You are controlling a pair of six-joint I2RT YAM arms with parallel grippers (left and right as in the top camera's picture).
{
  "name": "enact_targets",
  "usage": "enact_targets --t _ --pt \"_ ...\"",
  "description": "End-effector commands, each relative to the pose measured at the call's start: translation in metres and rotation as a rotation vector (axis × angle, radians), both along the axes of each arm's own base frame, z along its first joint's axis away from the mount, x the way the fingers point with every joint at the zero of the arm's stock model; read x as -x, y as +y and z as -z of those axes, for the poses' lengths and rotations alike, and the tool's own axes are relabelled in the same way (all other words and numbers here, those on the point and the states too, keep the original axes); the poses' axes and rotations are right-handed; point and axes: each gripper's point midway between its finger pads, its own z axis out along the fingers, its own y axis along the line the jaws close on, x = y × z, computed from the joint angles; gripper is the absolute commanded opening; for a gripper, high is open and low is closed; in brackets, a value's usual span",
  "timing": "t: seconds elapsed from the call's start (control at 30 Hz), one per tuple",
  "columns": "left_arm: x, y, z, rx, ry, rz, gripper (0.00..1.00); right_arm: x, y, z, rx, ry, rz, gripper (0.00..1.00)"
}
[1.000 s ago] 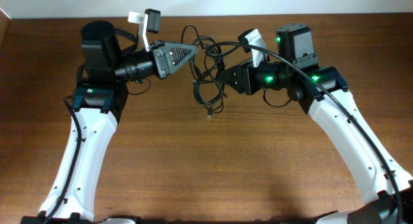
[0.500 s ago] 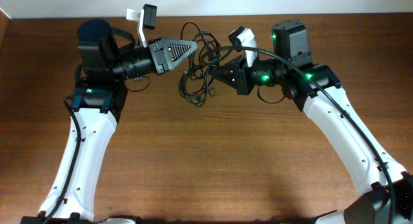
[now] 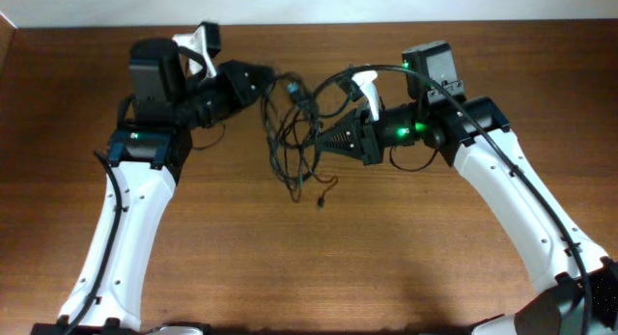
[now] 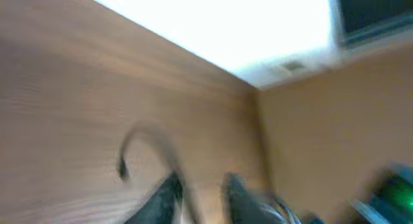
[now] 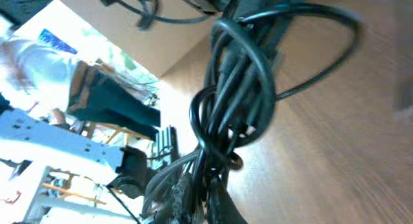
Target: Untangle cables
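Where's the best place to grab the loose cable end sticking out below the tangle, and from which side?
Just behind its plug, from above on the near side. That tail trails clear of the tangled cables, which the right gripper is shut on, so there is room around it.

A thick bundle of black cables fills the middle of the frame, twisted into loops and knotted low down. Its lower end runs into the right gripper at the bottom edge, the fingers pinched tight around the strands. One wide loop arcs out over the brown wooden table on the right. Upper left – bright and blurred – stands a person, with a pale metal frame below.
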Motion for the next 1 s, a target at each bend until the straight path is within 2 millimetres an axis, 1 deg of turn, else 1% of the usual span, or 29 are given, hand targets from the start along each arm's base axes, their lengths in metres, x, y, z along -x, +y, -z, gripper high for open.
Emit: enact_targets --t 0.0,0.03,0.1,0.17,0.2,0.3,0.4,0.47,0.53,0.6,0.63,0.67,0.73,0.8,0.83,0.87,0.93,0.97 --pt "-0.008 0.029 0.025 -0.110 0.071 -0.162 0.90 0.011 0.006 -0.015 -0.068 -0.024 -0.073 0.04" --pt "-0.005 0.029 0.030 -0.126 0.087 -0.152 0.99 0.010 0.006 -0.013 -0.058 -0.025 -0.065 0.04" --pt "-0.001 0.023 0.030 -0.212 0.011 -0.040 0.99 0.005 0.004 -0.007 -0.022 -0.025 -0.032 0.04" --pt "0.009 0.008 0.027 -0.309 -0.128 0.161 0.99 -0.005 0.002 0.003 0.043 0.015 0.042 0.04" --pt "0.014 0.003 0.027 -0.364 -0.198 0.253 0.99 -0.013 -0.002 0.011 0.094 0.050 0.107 0.04" --pt "0.016 0.002 0.028 -0.466 -0.296 0.340 0.99 -0.028 -0.012 0.029 0.203 0.100 0.234 0.04" --pt "0.018 -0.001 0.027 -0.540 -0.387 0.416 0.99 -0.032 -0.021 0.043 0.278 0.127 0.299 0.04" --pt "0.018 -0.001 0.027 -0.568 -0.416 0.437 1.00 -0.033 -0.026 0.050 0.321 0.135 0.326 0.04" --pt "0.020 -0.003 0.026 -0.558 -0.428 0.452 1.00 -0.033 -0.029 0.053 0.340 0.141 0.339 0.04" --pt "0.032 -0.016 0.022 -0.516 -0.489 0.550 1.00 -0.033 -0.029 0.054 0.342 0.142 0.339 0.04" --pt "0.042 -0.024 0.023 -0.499 -0.515 0.614 0.99 -0.033 -0.029 0.054 0.342 0.142 0.339 0.04" --pt "0.047 -0.026 0.027 -0.504 -0.505 0.637 0.98 -0.033 -0.029 0.054 0.342 0.143 0.340 0.04" --pt "0.055 -0.032 0.040 -0.531 -0.450 0.663 0.92 -0.033 -0.029 0.053 0.338 0.168 0.348 0.04" --pt "0.062 -0.043 0.047 -0.530 -0.440 0.697 0.90 -0.030 -0.027 0.051 0.325 0.177 0.333 0.04" --pt "0.064 -0.052 0.050 -0.532 -0.446 0.719 0.87 -0.028 -0.026 0.050 0.316 0.181 0.324 0.04" --pt "0.064 -0.057 0.052 -0.546 -0.453 0.727 0.88 -0.027 -0.024 0.049 0.305 0.186 0.313 0.04" --pt "0.059 -0.069 0.056 -0.590 -0.473 0.736 0.99 -0.023 -0.021 0.045 0.279 0.198 0.288 0.04" --pt "0.057 -0.074 0.059 -0.610 -0.479 0.737 0.99 -0.022 -0.020 0.044 0.273 0.201 0.281 0.04"
